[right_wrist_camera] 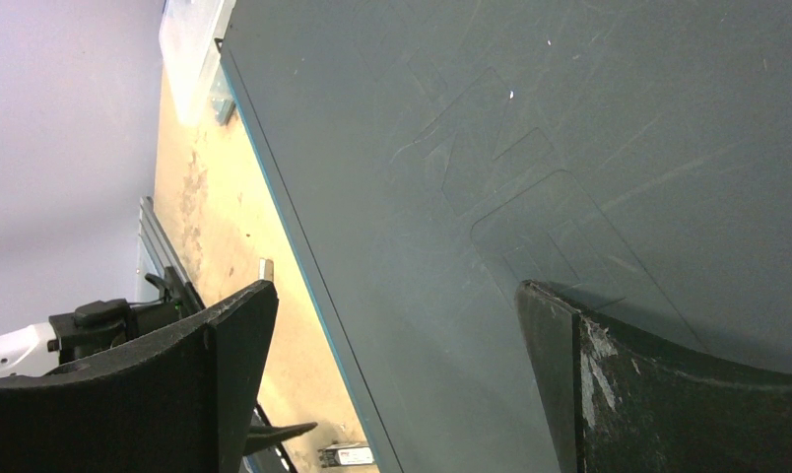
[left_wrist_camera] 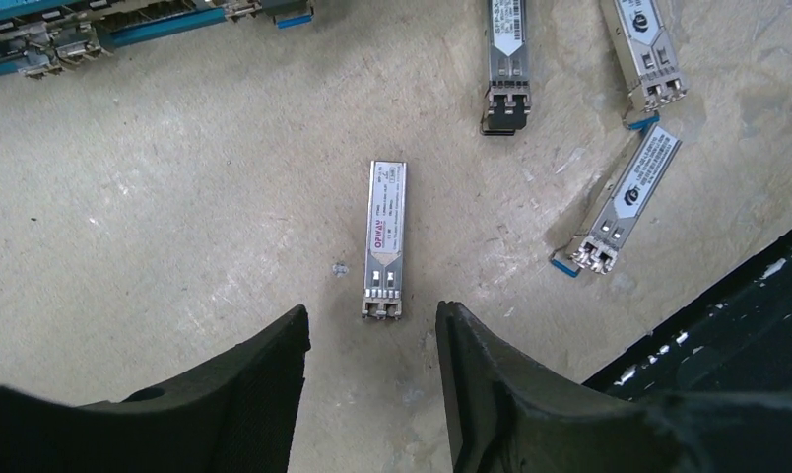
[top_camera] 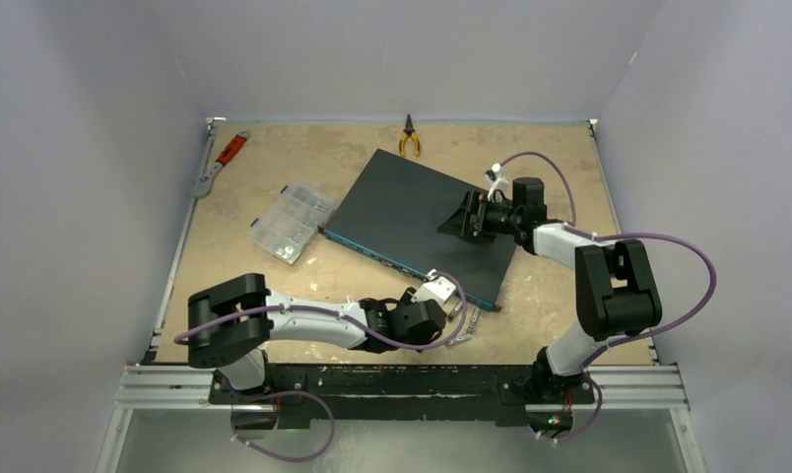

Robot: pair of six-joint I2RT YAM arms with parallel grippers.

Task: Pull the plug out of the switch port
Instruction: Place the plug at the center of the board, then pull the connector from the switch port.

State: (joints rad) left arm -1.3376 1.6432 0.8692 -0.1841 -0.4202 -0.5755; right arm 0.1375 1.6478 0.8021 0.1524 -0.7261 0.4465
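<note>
Legibly, red "OPWAY" runs along the loose plug (left_wrist_camera: pixel 384 241) before the left gripper (left_wrist_camera: pixel 372 315).

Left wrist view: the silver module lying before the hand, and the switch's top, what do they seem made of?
The module looks like bare metal: silvery, slightly shiny, with a printed label. The switch top looks like painted sheet metal, dark teal and matte, with fine pale scratches. Looks alone cannot confirm either.

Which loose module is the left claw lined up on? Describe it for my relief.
Look on the table beside the switch's blue port edge. The target module lies alone, pointing into the open left claw; three other modules cluster to its right in the wrist view, two with blue tabs.
</note>
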